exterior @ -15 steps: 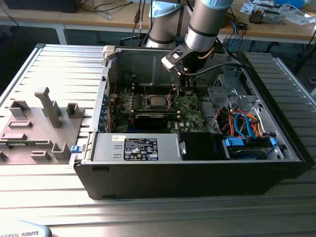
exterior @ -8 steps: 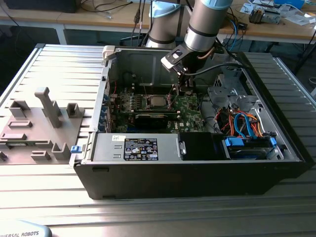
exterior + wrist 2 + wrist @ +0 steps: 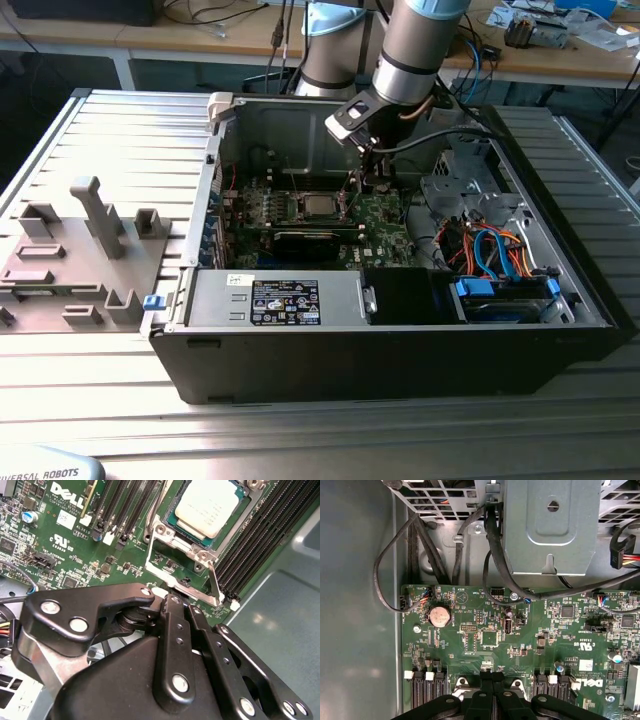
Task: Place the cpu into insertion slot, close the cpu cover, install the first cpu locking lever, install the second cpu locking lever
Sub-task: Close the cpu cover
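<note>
Second wrist view: finds cpu point(image 3: 210, 507) seated in insertion slot point(image 3: 200, 556); holds gripper point(image 3: 181, 602) pinched narrow just beside its silvery rim, over green motherboard point(image 3: 65, 540).

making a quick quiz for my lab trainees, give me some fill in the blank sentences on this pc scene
1. The cpu lies in the ______, not in the gripper.
2. The circuit board around it is ______ in colour.
3. In the exterior view the arm reaches down into an open computer ______.
Missing words: insertion slot; green; case.
</note>
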You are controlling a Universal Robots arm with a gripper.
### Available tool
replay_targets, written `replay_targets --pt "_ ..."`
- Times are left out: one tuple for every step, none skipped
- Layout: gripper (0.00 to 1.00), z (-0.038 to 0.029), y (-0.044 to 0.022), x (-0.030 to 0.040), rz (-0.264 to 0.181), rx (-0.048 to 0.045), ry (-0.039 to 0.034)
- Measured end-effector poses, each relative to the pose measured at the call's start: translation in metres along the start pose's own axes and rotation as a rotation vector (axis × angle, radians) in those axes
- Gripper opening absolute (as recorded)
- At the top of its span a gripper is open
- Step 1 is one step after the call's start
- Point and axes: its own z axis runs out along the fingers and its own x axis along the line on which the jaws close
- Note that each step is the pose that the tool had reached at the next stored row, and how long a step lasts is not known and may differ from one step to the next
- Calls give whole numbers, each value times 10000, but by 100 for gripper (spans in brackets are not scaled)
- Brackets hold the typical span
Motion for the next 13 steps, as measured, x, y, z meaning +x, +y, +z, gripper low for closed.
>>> replay_targets --pt "11 1 -4 0 0 0 0" --pt "11 1 -7 0 -1 0 -1" --pt "11 2 -9 0 -2 0 0" --pt "11 2 -11 0 -1 0 0" --pt "11 2 -14 0 0 0 0" --pt "11 2 -16 0 0 0 -1" --pt "11 3 -20 0 -1 0 0" --pt "11 4 -22 0 0 0 0" --pt "11 4 -23 0 0 0 0" --pt "11 4 -26 0 0 0 0" --pt "11 4 -27 1 -1 0 0" --pt "11 5 -29 0 -1 0 0" --pt "11 5 -31 1 -1 0 0"
